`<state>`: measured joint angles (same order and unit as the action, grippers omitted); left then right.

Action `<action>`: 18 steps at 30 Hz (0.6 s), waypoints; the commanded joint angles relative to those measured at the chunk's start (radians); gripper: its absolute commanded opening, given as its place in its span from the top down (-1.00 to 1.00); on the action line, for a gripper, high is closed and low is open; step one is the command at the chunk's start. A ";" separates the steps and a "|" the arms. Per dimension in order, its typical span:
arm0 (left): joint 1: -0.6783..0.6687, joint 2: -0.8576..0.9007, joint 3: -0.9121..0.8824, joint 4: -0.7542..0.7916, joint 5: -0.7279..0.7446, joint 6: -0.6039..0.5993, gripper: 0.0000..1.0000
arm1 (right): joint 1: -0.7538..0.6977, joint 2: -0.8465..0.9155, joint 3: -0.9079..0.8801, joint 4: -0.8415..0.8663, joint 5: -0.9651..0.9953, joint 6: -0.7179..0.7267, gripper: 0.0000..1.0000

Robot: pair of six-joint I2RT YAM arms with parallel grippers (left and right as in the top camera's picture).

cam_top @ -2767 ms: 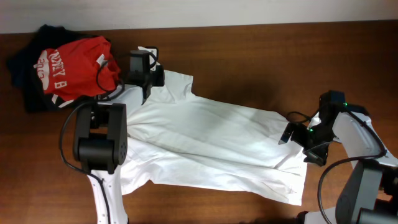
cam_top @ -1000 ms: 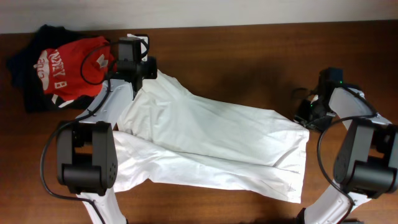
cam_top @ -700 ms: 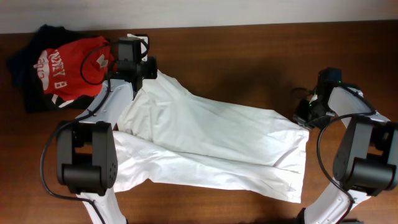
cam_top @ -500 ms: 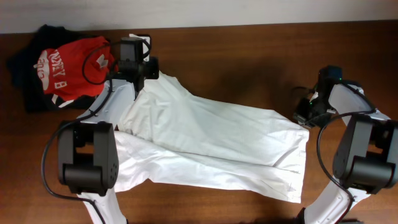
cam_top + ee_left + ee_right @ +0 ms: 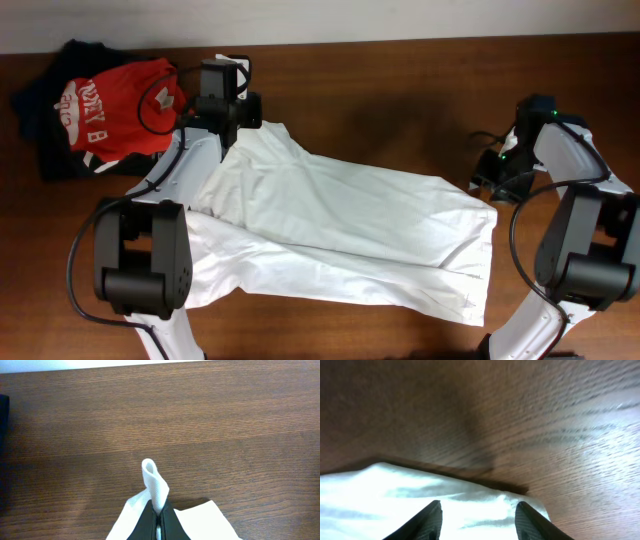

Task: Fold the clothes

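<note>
from overhead we look straight down on the whole bench [image 5: 400, 80]. our left wrist view sits close, facing forward past the left end effector [image 5: 159, 519] at bottom centre. our right wrist view is even nearer, blurred. all three share the white garment [image 5: 340, 220].

The left gripper [image 5: 228, 112] has lifted its pinched corner of the shirt [image 5: 340, 215] higher; the right gripper [image 5: 492, 180] has shifted to the shirt's far right corner. The shirt is still creased.
</note>
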<state>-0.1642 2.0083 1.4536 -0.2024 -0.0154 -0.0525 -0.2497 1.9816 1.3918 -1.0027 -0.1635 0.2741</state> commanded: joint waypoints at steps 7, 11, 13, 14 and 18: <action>0.002 -0.034 0.008 -0.001 -0.004 0.001 0.99 | 0.060 0.007 -0.103 0.095 0.003 -0.011 -0.07; 0.004 -0.034 0.008 -0.002 -0.004 0.001 0.99 | 0.087 0.007 -0.106 0.122 0.064 0.021 0.38; 0.005 -0.034 0.008 -0.005 -0.004 0.001 0.99 | 0.086 0.008 -0.106 0.126 0.071 0.023 0.67; 0.005 -0.034 0.008 -0.005 -0.004 0.001 0.99 | 0.084 0.007 -0.106 0.129 0.072 0.022 0.84; 0.003 -0.042 0.008 -0.019 -0.004 0.001 0.99 | 0.084 0.007 -0.096 0.126 0.093 0.056 0.92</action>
<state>-0.1642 2.0083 1.4536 -0.2062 -0.0154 -0.0525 -0.1711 1.9816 1.2953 -0.8730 -0.1131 0.2890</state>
